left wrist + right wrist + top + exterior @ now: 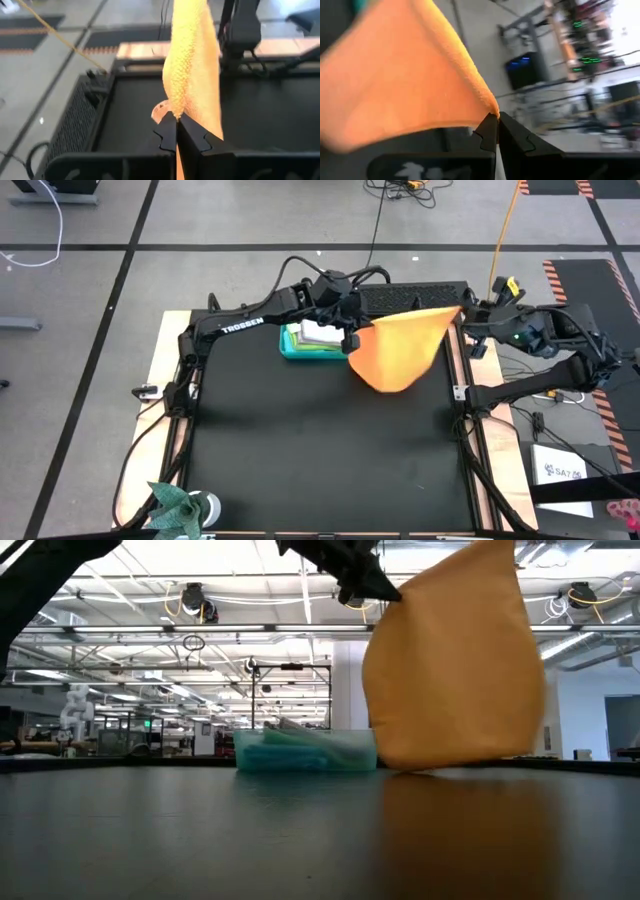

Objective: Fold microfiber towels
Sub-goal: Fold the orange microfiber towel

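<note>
Two end effectors, left (pixel 352 340) | right (pixel 463 312) | pinching orange-yellow towel (pixel 398 350) | arm reads TROSSEN

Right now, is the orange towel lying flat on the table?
No, the orange towel hangs in the air, pinched by both hands, only its lower edge near the table.

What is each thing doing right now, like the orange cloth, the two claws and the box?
Orange towel: held up by two corners, hanging, bottom edge about at the table.
Left gripper: shut on one towel corner.
Right gripper: shut on the other corner.
Teal bin: on the table at the back, cloths inside.
</note>
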